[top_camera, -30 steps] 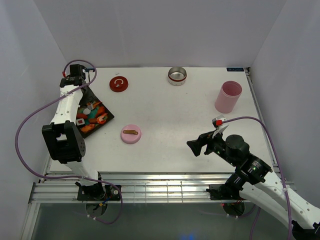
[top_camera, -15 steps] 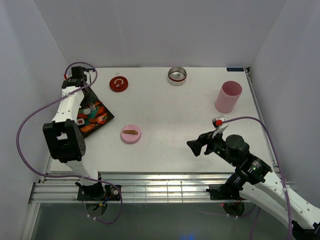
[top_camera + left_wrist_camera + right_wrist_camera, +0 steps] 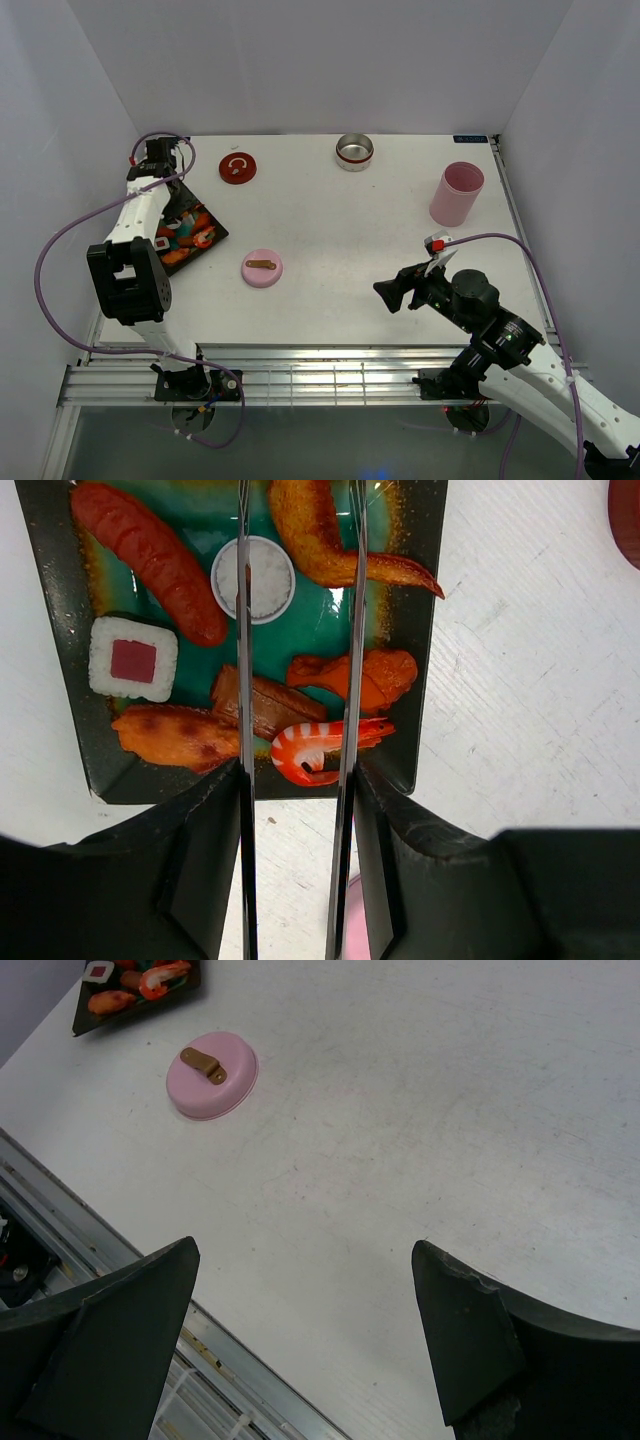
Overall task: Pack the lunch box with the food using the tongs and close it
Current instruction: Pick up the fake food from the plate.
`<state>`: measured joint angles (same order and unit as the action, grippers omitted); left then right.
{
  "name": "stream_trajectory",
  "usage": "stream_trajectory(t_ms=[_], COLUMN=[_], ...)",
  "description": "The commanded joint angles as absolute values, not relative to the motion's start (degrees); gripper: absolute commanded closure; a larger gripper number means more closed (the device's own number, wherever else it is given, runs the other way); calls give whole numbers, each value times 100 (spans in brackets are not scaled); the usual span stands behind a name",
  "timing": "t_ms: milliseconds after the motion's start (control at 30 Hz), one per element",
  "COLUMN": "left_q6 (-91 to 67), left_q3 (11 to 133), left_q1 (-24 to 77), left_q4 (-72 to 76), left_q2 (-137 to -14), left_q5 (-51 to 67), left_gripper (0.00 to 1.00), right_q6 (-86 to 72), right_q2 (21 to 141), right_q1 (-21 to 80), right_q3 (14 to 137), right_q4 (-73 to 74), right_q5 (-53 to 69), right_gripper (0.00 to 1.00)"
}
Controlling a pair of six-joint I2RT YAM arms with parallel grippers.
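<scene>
Light: bright, even, from overhead | Shadows: soft, faint, beside cup (image 3: pixel 456 193) | Glare: sheen on tongs (image 3: pixel 244 630) | Focus: table (image 3: pixel 420 1110) sharp, near black fingers (image 3: pixel 110 1330) blurred

The desk (image 3: pixel 350 250) carries one black tray (image 3: pixel 425 600) with eight food pieces (image 3: pixel 300 670) in it: one red sausage (image 3: pixel 150 560), one white ball (image 3: pixel 270 578), one tailed orange fritter (image 3: pixel 310 530), one white square with a red centre (image 3: pixel 133 658), one orange chunk (image 3: pixel 380 677), one brown slab (image 3: pixel 280 702), one orange-brown fried piece (image 3: pixel 165 735) and one striped prawn (image 3: pixel 310 750). There is one pair of tongs (image 3: pixel 244 680). Elsewhere stand one red lid (image 3: pixel 238 167), one pink lid (image 3: pixel 262 268), one metal tin (image 3: pixel 354 151) and one pink cup (image 3: pixel 457 194).
</scene>
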<state>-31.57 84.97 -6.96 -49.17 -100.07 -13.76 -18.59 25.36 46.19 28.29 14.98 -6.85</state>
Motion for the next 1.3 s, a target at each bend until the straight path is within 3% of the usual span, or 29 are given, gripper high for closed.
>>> stream_trajectory(t_ms=[0, 400, 867, 1267], left_q6=[-3331, -3340, -3314, -3164], left_q3=[8368, 8341, 8306, 8718], left_q1=[-712, -703, -677, -677], left_q4=[-4755, -4684, -4720, -4878], left_q2=[-9836, -9870, -9879, -9712], left_q5=[-1301, -1090, -932, -940], left_gripper=[44, 46, 56, 89], right_q6=[-1767, -1767, -1758, -1758], right_q2=[2443, 2417, 2435, 2461], right_q1=[4614, 4623, 4614, 4614], right_q3=[2874, 2883, 2892, 2892], right_q4=[1310, 1318, 1327, 1336], right_q5=[-624, -589, -554, -633], right_gripper=[8, 8, 8, 8])
